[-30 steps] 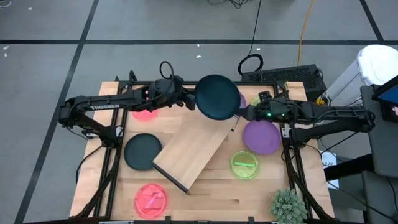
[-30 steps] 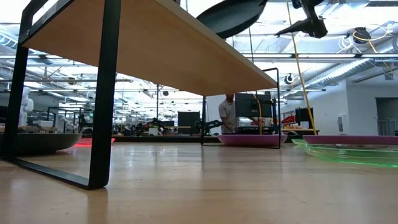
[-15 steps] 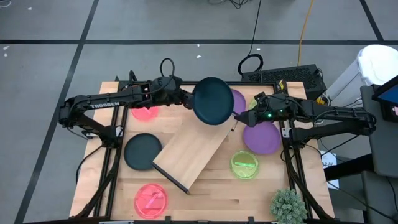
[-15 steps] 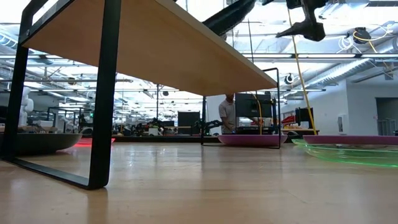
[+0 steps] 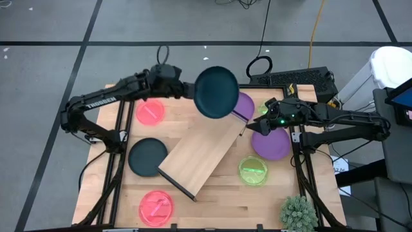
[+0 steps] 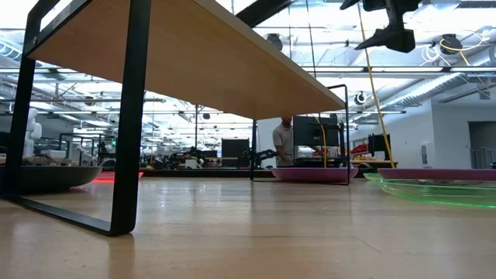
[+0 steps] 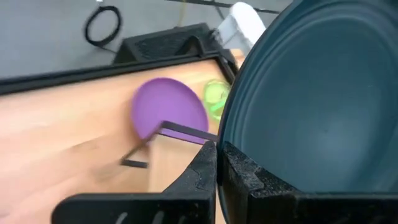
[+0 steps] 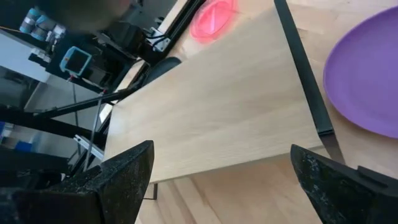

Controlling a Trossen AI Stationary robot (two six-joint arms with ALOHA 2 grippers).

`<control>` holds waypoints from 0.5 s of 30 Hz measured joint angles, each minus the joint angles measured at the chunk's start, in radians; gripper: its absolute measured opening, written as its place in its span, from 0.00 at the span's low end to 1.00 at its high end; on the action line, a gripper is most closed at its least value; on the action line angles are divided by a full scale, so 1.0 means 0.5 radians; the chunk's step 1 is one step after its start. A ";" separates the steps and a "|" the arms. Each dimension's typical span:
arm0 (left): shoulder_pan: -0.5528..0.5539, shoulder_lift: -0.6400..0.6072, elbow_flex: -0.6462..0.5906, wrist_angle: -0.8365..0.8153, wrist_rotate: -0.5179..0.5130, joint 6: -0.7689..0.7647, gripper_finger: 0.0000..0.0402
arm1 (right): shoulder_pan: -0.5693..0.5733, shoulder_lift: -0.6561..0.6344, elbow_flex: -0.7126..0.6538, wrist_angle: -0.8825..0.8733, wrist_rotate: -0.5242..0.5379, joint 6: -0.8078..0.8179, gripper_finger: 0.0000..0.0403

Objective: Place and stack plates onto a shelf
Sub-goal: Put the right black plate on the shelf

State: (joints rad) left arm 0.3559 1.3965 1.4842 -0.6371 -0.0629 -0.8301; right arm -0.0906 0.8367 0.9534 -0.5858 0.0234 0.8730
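A dark teal plate hangs in the air over the far end of the light-wood shelf, with my left gripper shut on it. In the left wrist view the plate fills the right side. My right gripper hovers open beside the shelf's far right corner, its fingers wide apart over the shelf board. One purple plate lies flat behind the held plate, and another lies to the right of the shelf. A second dark plate lies flat to the left of the shelf. My left gripper pinches the dark teal plate's rim between its two fingers, on the side of the plate toward the table's left. The fingers come from the left, slanting a little downward. The plate is lifted clear of shelf and table and stands tilted.
Pink plates lie at the far left and the near left. A lime-green plate lies to the right of the shelf, and a spiky plant stands at the near right corner. Beyond the table a person is in the room.
My left gripper has risen and drawn toward the table's far edge, still shut on the dark teal plate. The plate has gone up with it and tipped more steeply. In the low view it has climbed almost out of the picture.
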 joint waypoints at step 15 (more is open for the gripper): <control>0.252 0.064 0.080 -0.365 0.505 0.027 0.02 | -0.109 -0.024 0.000 -0.156 0.009 -0.008 0.88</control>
State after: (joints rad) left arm 0.4820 1.4287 1.5242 -0.8195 0.1898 -0.8168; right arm -0.1451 0.8246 0.9535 -0.6639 0.0280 0.8692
